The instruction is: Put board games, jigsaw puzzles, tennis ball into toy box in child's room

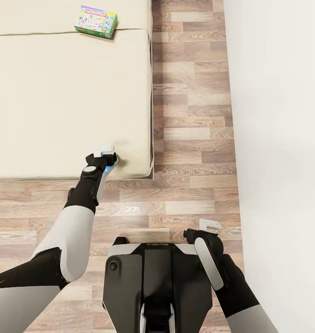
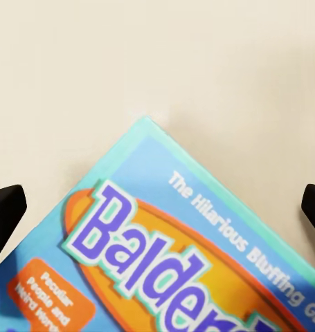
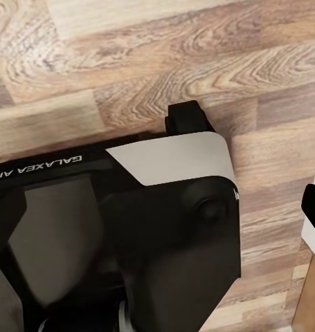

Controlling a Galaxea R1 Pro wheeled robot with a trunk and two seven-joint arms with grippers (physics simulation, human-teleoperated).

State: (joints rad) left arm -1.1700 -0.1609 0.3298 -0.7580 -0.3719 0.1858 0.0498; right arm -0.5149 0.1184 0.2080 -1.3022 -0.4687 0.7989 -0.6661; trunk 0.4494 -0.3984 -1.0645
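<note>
A green-blue Monopoly box [image 1: 96, 21] lies flat on the beige bed [image 1: 60, 101], near its far right edge. A light-blue Balderdash box [image 2: 178, 270] lies flat at the near right corner.

Not much else around, honestly. The floor [image 1: 190, 115] is wood plank in mixed brown and grey-beige tones, boards running crosswise in staggered rows, with plenty of grain visible up close in the right wrist view. A plain white wall [image 1: 277, 138] runs along the right side and meets the planks in a straight line. No marks on it at all.
</note>
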